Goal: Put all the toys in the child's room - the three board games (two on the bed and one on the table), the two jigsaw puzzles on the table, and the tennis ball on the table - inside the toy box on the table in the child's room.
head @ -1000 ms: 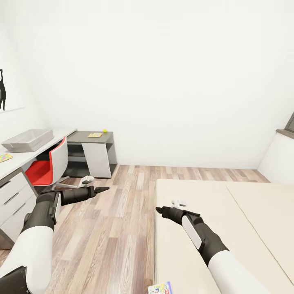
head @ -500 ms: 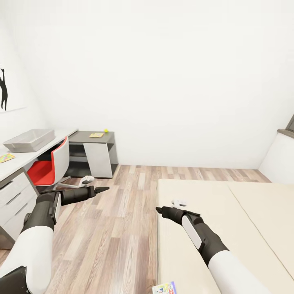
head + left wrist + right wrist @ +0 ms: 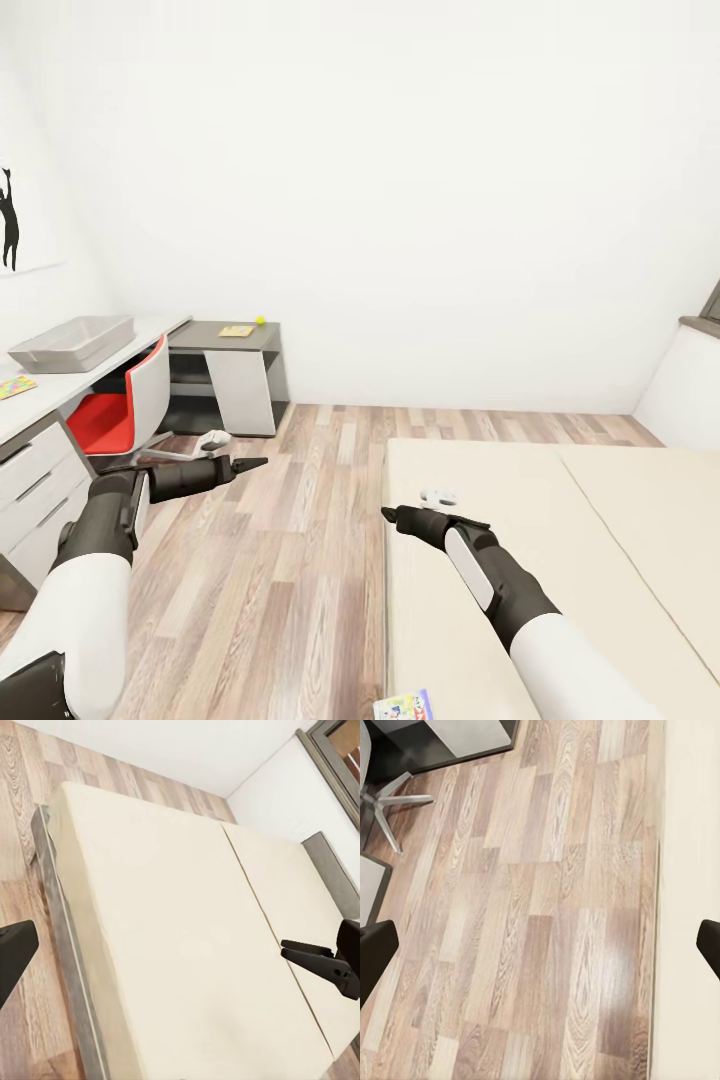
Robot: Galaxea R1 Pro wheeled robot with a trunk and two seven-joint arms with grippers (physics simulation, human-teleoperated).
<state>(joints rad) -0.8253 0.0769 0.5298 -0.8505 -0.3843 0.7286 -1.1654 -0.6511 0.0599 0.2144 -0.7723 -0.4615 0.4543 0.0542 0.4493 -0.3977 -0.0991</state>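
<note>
While both grippers, left [image 3: 255, 463] and right [image 3: 390, 515], hang spread and empty, best turn toward the bed's [image 3: 560, 560] game [image 3: 403, 706] before reaching.

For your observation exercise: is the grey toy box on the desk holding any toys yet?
Cannot tell. The toy box sits upright on the table, but its rim hides the inside.

Count, head view: one grey toy box [image 3: 72, 343] at left on the pale desk top; two jigsaw puzzles, one [image 3: 15, 386] at the far left edge, one [image 3: 236, 331] on the dark desk section at centre left; one tennis ball [image 3: 260, 320] just beside the latter. One board game [image 3: 403, 706] at the bottom edge on the bed [image 3: 560, 520]; one red chair [image 3: 118, 408]; one silhouette picture [image 3: 10, 215] upper left. Two arms, two grippers: left gripper [image 3: 255, 463], right gripper [image 3: 388, 514].
</note>
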